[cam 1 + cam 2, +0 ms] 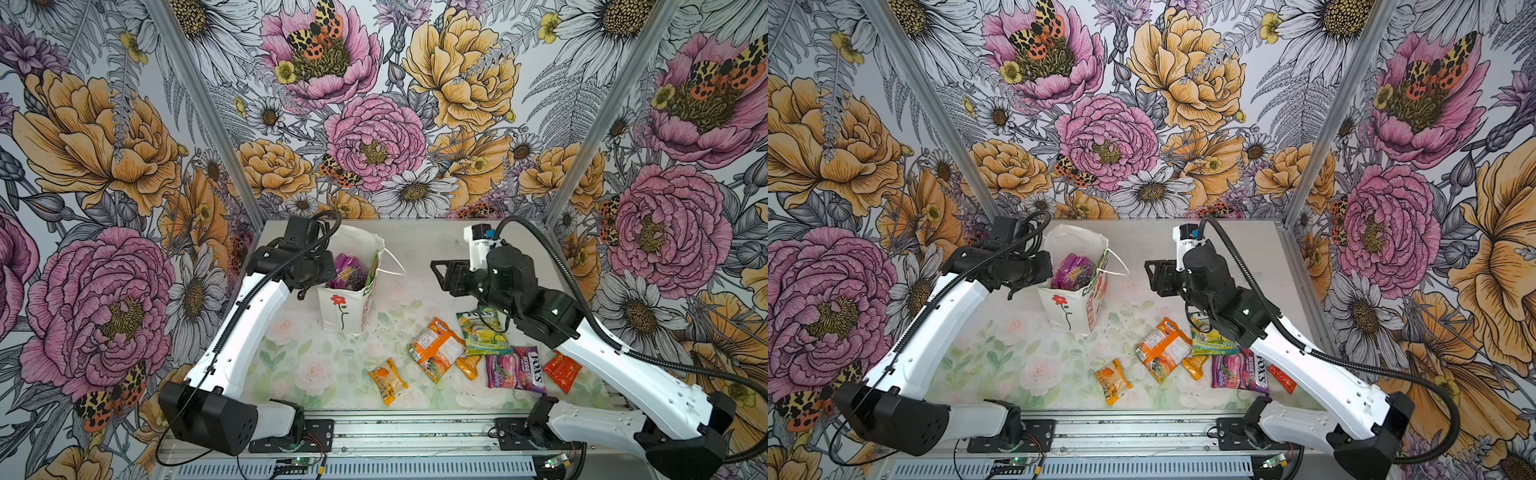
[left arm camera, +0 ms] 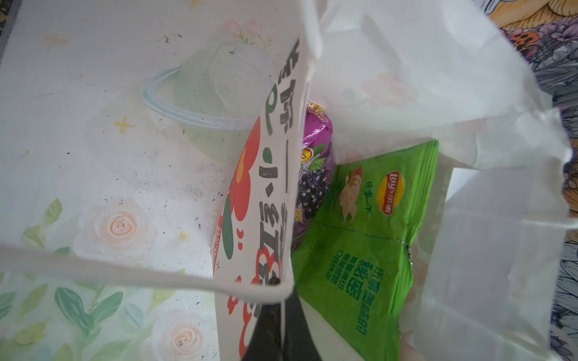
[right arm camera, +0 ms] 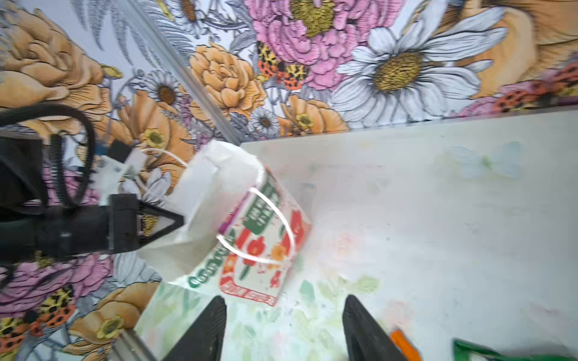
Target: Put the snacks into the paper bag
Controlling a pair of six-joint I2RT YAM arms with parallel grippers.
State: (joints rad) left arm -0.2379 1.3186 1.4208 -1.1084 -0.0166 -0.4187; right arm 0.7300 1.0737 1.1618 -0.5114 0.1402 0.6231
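Note:
The white paper bag [image 1: 345, 307] [image 1: 1065, 309] stands upright at the back left of the table. My left gripper [image 2: 283, 325] is shut on its wall at the rim, one finger inside and one outside. Inside the bag lie a purple pouch [image 2: 314, 175] and a green chips bag [image 2: 369, 237]. My right gripper [image 1: 436, 270] [image 3: 285, 300] hangs open and empty to the right of the bag, apart from it. Several snacks lie on the table at the front right: an orange pack [image 1: 436, 349], a green Fox's bag [image 1: 482, 332], a purple Fox's bag [image 1: 515, 370], an orange sachet [image 1: 387, 380] and a red sachet [image 1: 561, 372].
A white cord handle [image 1: 392, 266] hangs off the bag's right side toward my right gripper. My right forearm [image 1: 540, 311] reaches over the back of the snack pile. Flowered walls close the table at the back and sides; a metal rail [image 1: 415, 432] runs along the front.

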